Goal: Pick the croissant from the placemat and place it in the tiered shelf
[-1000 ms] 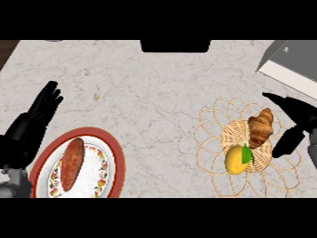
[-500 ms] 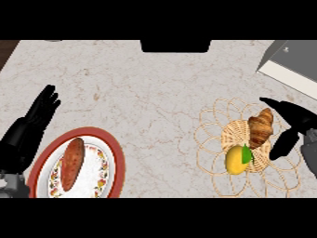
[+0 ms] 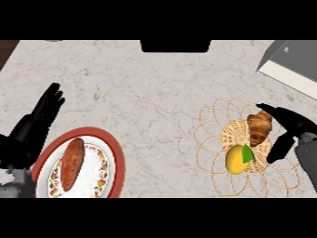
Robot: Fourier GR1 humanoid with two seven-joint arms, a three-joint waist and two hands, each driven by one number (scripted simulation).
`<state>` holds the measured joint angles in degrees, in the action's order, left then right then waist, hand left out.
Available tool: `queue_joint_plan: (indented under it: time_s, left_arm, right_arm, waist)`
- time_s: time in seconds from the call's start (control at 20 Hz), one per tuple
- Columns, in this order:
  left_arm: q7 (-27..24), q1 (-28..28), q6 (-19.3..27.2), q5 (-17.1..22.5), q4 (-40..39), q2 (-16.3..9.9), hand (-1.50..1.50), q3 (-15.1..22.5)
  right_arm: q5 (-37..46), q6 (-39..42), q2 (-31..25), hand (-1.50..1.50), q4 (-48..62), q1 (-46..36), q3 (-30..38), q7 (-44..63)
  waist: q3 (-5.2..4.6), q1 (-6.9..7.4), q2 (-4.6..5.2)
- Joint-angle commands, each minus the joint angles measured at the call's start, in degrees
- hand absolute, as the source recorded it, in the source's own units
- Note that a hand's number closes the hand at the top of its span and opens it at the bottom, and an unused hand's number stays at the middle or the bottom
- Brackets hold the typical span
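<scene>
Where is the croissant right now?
In the head view the croissant lies on the woven placemat at the right side of the counter, just above the lemon, with the right hand curved beside it.

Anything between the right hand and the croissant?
Nothing visible. The right hand sits just right of the croissant on the woven placemat; the lemon lies below it, off the approach line.

left robot hand [image 3: 30,128]: black | right robot hand [image 3: 287,130]: black | forearms: grey
</scene>
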<state>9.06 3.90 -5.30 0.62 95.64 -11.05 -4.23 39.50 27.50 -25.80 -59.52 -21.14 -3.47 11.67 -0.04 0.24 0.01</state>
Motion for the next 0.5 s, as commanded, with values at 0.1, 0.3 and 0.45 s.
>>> queue_joint_plan:
  time_s: [0.1,0.3,0.45]
  left_arm:
    - [1.86,0.59,-0.47,-0.26,0.99,0.89,0.00,-0.02]
    - [2.19,-1.03,-1.74,0.75,3.34,-0.41,0.00,-1.28]
    - [-1.53,-0.49,-2.48,1.15,-1.19,-0.74,0.00,-3.05]
  right_arm:
    - [2.98,-3.53,2.49,-1.50,6.47,-0.01,0.56,-5.00]
    - [5.34,-8.44,3.95,-1.50,12.67,-1.20,0.38,-7.60]
    - [7.41,-12.04,2.61,1.50,13.60,-0.90,0.88,-8.43]
  waist:
    - [0.06,0.03,0.04]
    - [0.08,0.42,0.11]
    - [0.06,0.20,0.17]
